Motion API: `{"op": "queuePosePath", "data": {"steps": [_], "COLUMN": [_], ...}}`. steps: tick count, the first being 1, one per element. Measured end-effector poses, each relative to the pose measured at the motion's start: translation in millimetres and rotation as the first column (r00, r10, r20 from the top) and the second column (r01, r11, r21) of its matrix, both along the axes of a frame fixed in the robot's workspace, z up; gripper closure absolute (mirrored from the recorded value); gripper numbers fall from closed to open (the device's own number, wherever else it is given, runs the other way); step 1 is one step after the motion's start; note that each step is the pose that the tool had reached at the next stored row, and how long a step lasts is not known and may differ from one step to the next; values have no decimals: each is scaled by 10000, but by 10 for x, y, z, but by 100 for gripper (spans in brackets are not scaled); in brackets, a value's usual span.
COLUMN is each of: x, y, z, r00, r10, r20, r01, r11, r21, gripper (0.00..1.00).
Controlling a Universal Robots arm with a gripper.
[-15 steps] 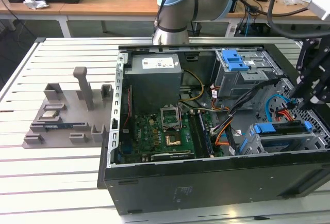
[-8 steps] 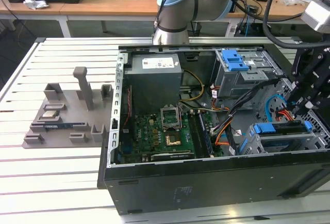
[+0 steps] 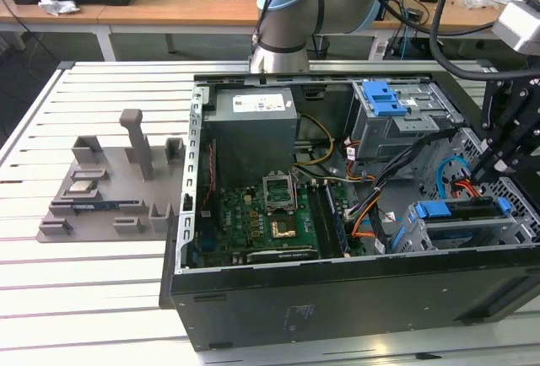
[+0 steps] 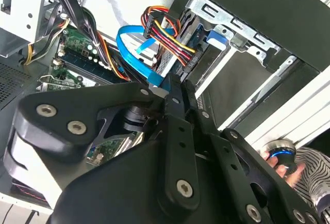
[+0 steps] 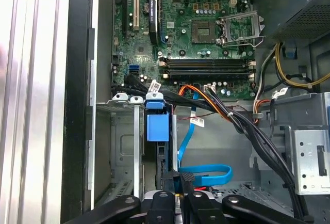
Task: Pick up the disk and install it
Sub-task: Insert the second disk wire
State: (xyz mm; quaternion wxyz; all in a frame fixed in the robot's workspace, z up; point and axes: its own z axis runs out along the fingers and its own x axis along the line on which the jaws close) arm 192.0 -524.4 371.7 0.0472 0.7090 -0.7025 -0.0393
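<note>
Keep the tool [image 5: 179, 180] pressed together, pinching the cable plug, just over the disk [image 3: 460, 209] standing in its cage near the tabletop [image 3: 101, 298] edge at the exterior view's right. Push straight along the slot, probably nearly seated, avoiding the cables [image 5: 227, 113].

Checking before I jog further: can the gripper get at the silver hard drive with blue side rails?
Probably yes. The gripper hangs right at the end of the silver hard drive with blue rails; the blue ribbon cable lies beside it, not across.
</note>
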Motion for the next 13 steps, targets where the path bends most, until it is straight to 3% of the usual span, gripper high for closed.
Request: {"op": "queuePosePath", "data": {"steps": [6, 7, 13], "x": [-24, -27, -27], "y": [-39, -50, -50], "z": [-43, -106, -217], "r00": [9998, 9990, 9990], "r10": [216, 444, 445], "r20": [0, 1, 0], "r01": [-216, -444, -445], "r11": [9998, 9990, 9990], "r21": [7, 7, 10], "gripper": [84, 84, 84]}}
